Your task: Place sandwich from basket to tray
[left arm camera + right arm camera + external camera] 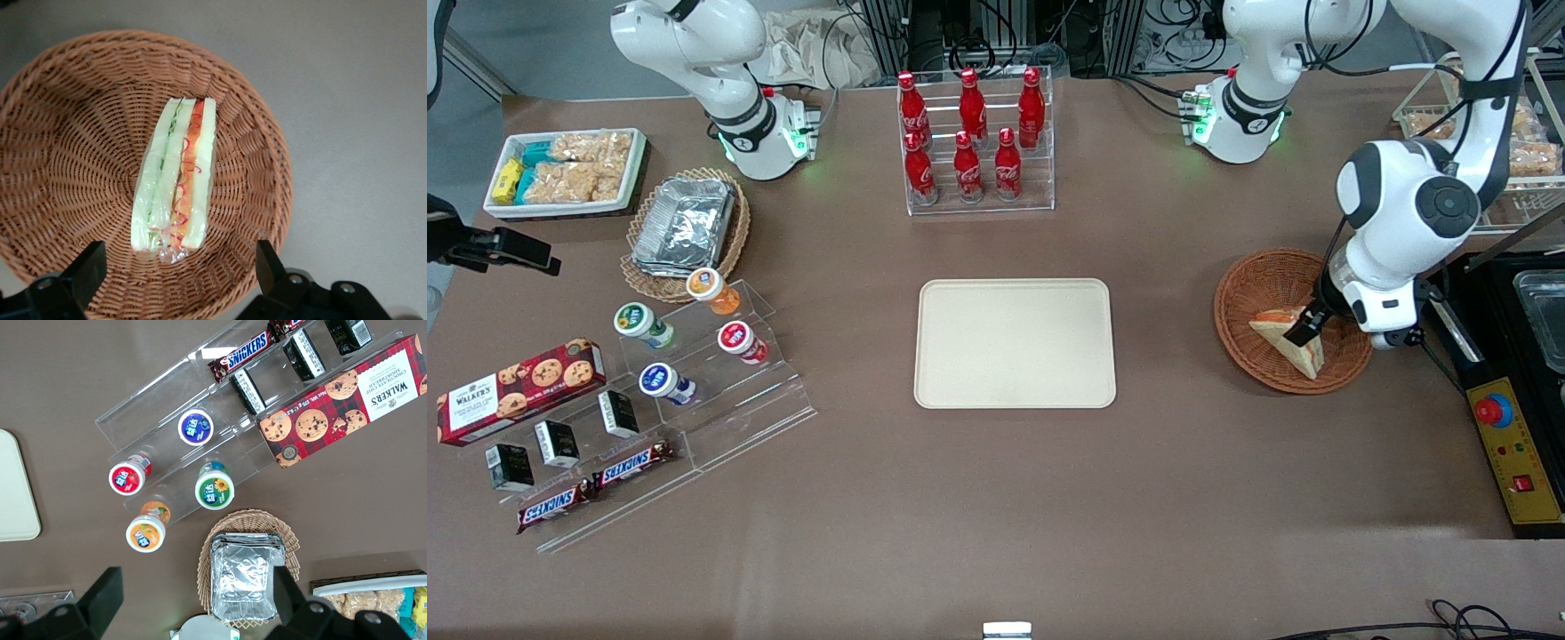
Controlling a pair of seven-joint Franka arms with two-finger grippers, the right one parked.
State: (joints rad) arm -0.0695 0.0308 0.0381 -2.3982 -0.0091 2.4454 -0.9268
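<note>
The sandwich lies in the round reddish-brown wicker basket, toward the working arm's end of the table. In the left wrist view the sandwich is a plastic-wrapped wedge of pale bread with green and orange-red layers, resting on the basket floor. My left gripper hangs well above the basket, open, its two black fingers spread wider than the sandwich. Nothing is held between them. The cream-beige tray sits bare at the table's middle.
A rack of red bottles stands farther from the front camera than the tray. A yellow control box and black appliance sit close beside the basket. Yogurt cups, snack boxes and a foil-tray basket lie toward the parked arm's end.
</note>
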